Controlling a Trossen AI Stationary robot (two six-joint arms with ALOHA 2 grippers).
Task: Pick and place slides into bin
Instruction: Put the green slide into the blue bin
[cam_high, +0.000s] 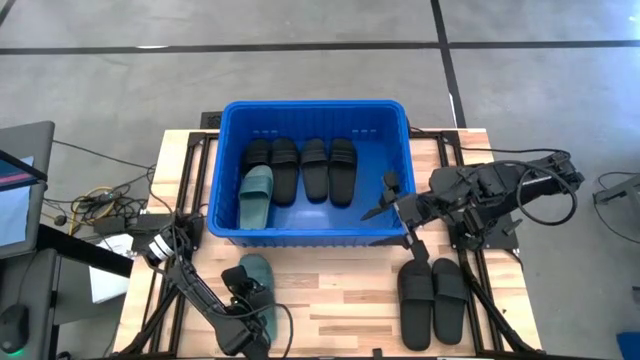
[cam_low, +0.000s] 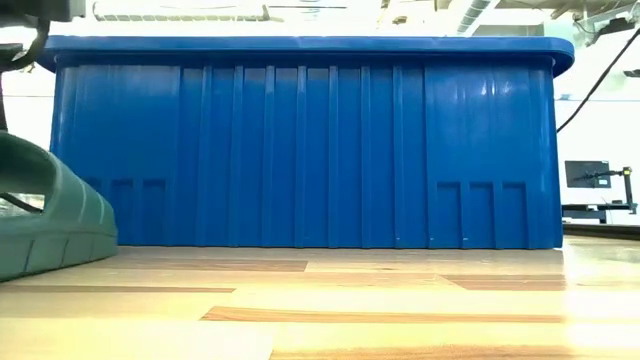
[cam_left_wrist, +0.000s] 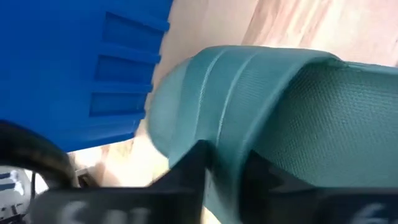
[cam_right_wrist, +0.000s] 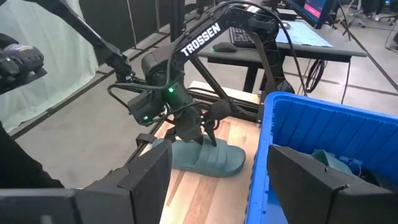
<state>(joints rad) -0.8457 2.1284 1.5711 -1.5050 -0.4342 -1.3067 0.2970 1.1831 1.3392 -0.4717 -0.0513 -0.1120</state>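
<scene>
Grey floor lies all around a pale wood counter (cam_high: 330, 300), and the high view shows the whole of it from above. At the near left of the counter, the left hand (cam_high: 248, 290) sits down on a green slide (cam_high: 262, 285) that lies on the wood in front of the blue bin (cam_high: 225, 150). The left wrist view shows what the high view cannot: the two dark fingers (cam_left_wrist: 186, 171) are pinching the green strap (cam_left_wrist: 249, 93) between them, one on each side. The low view shows only the toe end of this green slide (cam_low: 45, 215) at its left edge, resting flat on the wood just beside the tall ribbed wall of the bin (cam_low: 300, 150); it cannot see into the bin. From above, the bin holds four black slides (cam_high: 300, 168) in a row and one more green slide (cam_high: 256, 195) leaning at its left end. The right hand (cam_high: 393, 205) hangs over the right side of the bin with its fingers spread apart and nothing between them. A pair of black slides (cam_high: 432, 295) lies side by side on the counter at the near right. The right wrist view looks across to the left arm (cam_right_wrist: 186, 74) bent down over the green slide (cam_right_wrist: 208, 158), and part of another black robot arm shows at the left edge.
</scene>
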